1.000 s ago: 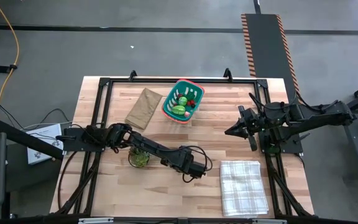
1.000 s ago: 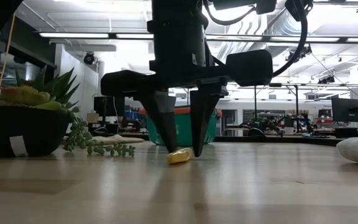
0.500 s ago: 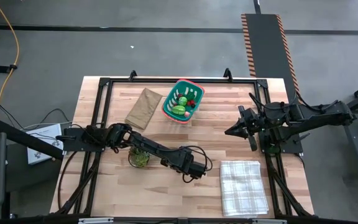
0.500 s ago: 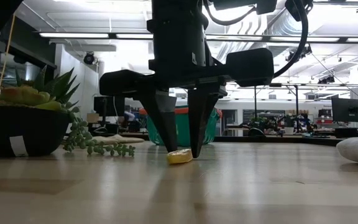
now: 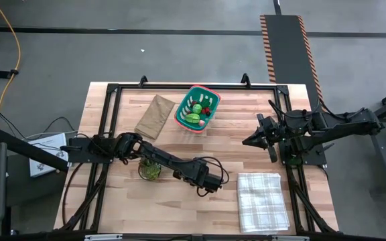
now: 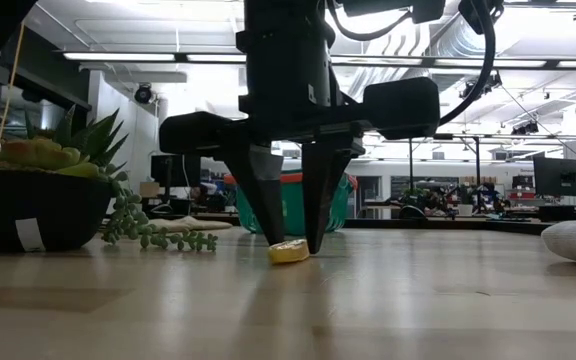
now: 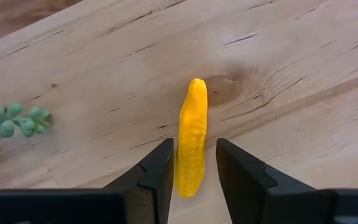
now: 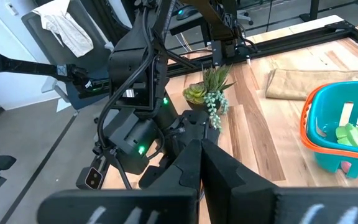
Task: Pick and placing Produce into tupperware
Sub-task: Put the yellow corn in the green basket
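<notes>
A small yellow, banana-like piece of produce (image 7: 192, 118) lies flat on the wooden table (image 5: 233, 120), also seen in the low view (image 6: 288, 251). My left gripper (image 7: 194, 146) stands over it near the table's middle front (image 5: 208, 183), pointing straight down and part open. The teal tupperware (image 5: 179, 112) with its orange-red rim sits at the far middle and holds green (image 5: 193, 118) and red (image 5: 207, 110) pieces. My right gripper (image 5: 246, 141) waits shut, raised over the table's right side. My left gripper has the yellow piece between its two fingers, not yet gripped, at the half nearer the wrist camera (image 7: 190, 168). The fingers (image 6: 268, 215) come from above, pointing down, tips at the tabletop. The piece still lies flat on the table, its other end (image 7: 196, 87) sticking out past the fingertips.
A spiky potted plant (image 5: 149, 169) stands just left of my left gripper, with a trailing green sprig (image 7: 14, 118) on the wood. A brown paper bag (image 5: 155, 115) lies left of the tupperware. A checked cloth (image 5: 263, 201) lies at the front right.
My left gripper's fingers have drawn a little closer together around the yellow piece, then held still. The piece has stayed on the table.
</notes>
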Controlling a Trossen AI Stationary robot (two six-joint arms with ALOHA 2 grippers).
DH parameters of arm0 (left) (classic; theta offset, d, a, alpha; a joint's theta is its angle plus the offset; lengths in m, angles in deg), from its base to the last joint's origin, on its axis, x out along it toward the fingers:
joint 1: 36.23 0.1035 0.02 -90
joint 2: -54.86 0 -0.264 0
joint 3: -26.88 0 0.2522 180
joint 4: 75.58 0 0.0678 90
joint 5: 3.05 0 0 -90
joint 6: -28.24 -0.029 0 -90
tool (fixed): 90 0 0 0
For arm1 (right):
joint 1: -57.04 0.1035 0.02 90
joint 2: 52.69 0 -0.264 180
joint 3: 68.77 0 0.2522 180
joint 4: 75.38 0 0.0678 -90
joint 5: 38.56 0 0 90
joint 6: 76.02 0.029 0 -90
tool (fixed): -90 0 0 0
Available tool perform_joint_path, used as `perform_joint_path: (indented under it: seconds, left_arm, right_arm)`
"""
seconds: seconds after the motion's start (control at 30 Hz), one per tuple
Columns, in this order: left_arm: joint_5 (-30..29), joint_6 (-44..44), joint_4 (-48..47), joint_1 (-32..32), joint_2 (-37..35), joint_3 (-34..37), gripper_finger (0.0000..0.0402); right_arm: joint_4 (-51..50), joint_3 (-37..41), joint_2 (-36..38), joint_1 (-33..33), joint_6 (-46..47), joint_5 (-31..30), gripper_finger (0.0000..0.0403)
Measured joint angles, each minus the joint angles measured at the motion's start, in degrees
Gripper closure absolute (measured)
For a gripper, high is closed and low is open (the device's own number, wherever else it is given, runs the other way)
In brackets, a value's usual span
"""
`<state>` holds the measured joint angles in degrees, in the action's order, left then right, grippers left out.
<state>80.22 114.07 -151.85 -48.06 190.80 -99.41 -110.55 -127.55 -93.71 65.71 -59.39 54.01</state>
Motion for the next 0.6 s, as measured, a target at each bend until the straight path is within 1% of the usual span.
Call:
perform_joint_path:
  seconds: [0.23, 0.6]
  left_arm:
    - [1.5, 0.0, -0.1, 0.8, 0.0, 0.0, 0.0292]
    - [1.5, -0.4, -0.1, 1.0, 0.0, 0.0, 0.0292]
  right_arm:
    - [0.0, 0.0, 0.0, 0.0, 0.0, 0.0, 0.0402]
    - [0.0, 0.0, 0.0, 0.0, -0.1, 0.0, 0.0402]
